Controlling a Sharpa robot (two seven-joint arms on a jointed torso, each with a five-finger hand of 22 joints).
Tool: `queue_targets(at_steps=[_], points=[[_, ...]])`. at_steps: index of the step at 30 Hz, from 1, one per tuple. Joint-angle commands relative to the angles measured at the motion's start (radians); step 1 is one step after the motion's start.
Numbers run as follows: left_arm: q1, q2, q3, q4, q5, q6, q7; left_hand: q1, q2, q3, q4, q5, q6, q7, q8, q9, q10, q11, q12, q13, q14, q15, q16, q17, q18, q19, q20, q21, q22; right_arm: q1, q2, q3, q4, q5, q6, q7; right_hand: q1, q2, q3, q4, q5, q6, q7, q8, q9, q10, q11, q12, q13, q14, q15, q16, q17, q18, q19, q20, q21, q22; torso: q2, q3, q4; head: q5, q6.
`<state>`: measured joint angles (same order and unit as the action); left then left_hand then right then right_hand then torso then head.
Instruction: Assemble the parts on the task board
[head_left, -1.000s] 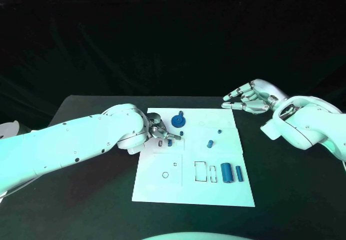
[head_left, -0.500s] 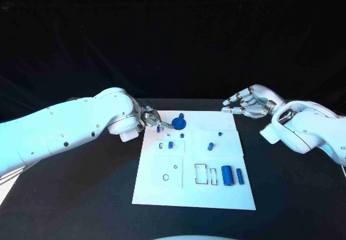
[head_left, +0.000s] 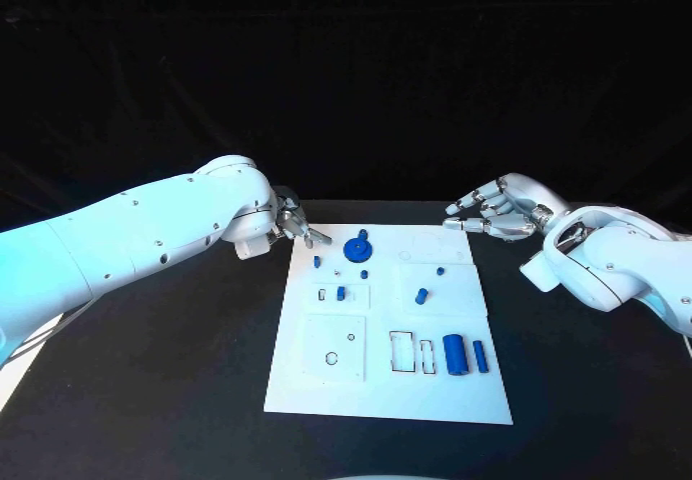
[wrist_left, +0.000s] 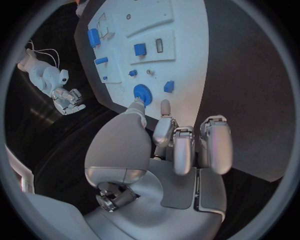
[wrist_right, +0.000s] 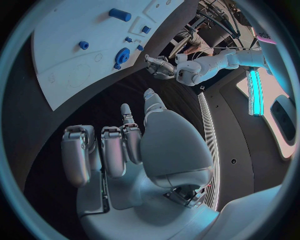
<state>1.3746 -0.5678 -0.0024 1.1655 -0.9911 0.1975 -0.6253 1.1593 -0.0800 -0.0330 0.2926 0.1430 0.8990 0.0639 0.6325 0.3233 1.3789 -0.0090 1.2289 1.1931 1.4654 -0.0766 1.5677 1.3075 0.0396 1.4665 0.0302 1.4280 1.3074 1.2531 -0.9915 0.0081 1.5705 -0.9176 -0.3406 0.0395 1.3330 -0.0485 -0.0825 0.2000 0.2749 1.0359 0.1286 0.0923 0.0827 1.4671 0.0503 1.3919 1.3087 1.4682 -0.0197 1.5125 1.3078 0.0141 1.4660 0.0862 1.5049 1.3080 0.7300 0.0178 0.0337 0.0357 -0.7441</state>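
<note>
Left hand (head_left: 294, 225) at the far left corner of the white board (head_left: 346, 385), fingers loosely apart, holding nothing; palm plainly bare in the left wrist view. Fingertips pointed toward the blue gear (head_left: 358, 247), near it but not touching. Probably staged there for a reach onto that gear, or just clear of it — cannot tell which.

Right hand (head_left: 498, 208) off the far right corner of board, above the dark surface (head_left: 173, 360), fingers part-curled yet apart, nothing in them. Likely parked out of the way so as not to shade the work area.

Parts all on the board: gear with a small blue piece beside it at the far edge; small blue pegs (head_left: 340, 292) mid-board, seemingly standing in their seats; another peg (head_left: 421, 294) right of centre, lying tilted; two blue cylinders (head_left: 454, 352) lying side by side near the right edge, next to empty outlined slots (head_left: 402, 351). Cylinders probably laid there as stock for those slots.

Assembly judged partway: several recesses unfilled.
</note>
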Motion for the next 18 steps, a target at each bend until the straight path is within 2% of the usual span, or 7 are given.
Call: queue_targets(at_steps=[1,10,18], points=[[0.003,0.023,-0.006,-0.040,-0.058,0.102,0.036,0.007,0.013,-0.003,-0.003,-0.004,0.013,-0.001,-0.007,-0.004,0.006,-0.002,0.005,0.001,0.105,0.006,0.003,0.263,0.005,0.023,0.008,0.005,0.100,-0.001,0.003,0.000,0.000,0.000,0.007,0.011,-0.013,0.000,-0.006,-0.001,0.007,-0.005,0.002,0.004,0.001,0.029,-0.004,-0.003,0.178,0.081,-0.007,-0.002,0.172,0.013,0.045,-0.007,-0.003,0.152,0.001,-0.0015,-0.0001,-0.001,-0.002],[0.001,0.069,-0.025,-0.118,-0.082,0.126,0.043,0.012,0.020,-0.003,-0.003,-0.005,0.025,-0.002,-0.010,-0.009,0.008,-0.003,0.007,0.002,0.105,0.005,0.003,0.263,0.005,0.024,0.008,0.006,0.102,-0.001,0.007,0.000,-0.002,0.000,0.008,0.013,-0.013,0.000,-0.006,-0.001,0.007,-0.005,0.002,0.004,0.001,0.029,-0.004,-0.003,0.178,0.081,-0.007,-0.002,0.172,0.013,0.045,-0.007,-0.003,0.152,0.000,-0.0007,0.0002,0.004,-0.005],[-0.001,0.083,-0.031,-0.137,-0.086,0.126,0.046,0.012,0.020,-0.004,-0.002,-0.006,0.027,-0.003,-0.010,-0.010,0.010,-0.003,0.009,0.004,0.105,0.005,0.003,0.263,0.004,0.026,0.008,0.010,0.106,-0.001,0.010,0.000,-0.003,0.000,0.009,0.014,-0.013,0.002,-0.007,0.000,0.008,-0.005,0.002,0.005,0.002,0.029,-0.004,-0.003,0.178,0.081,-0.007,-0.001,0.172,0.013,0.045,-0.007,-0.003,0.152,-0.002,0.0004,0.0006,0.004,-0.007]])
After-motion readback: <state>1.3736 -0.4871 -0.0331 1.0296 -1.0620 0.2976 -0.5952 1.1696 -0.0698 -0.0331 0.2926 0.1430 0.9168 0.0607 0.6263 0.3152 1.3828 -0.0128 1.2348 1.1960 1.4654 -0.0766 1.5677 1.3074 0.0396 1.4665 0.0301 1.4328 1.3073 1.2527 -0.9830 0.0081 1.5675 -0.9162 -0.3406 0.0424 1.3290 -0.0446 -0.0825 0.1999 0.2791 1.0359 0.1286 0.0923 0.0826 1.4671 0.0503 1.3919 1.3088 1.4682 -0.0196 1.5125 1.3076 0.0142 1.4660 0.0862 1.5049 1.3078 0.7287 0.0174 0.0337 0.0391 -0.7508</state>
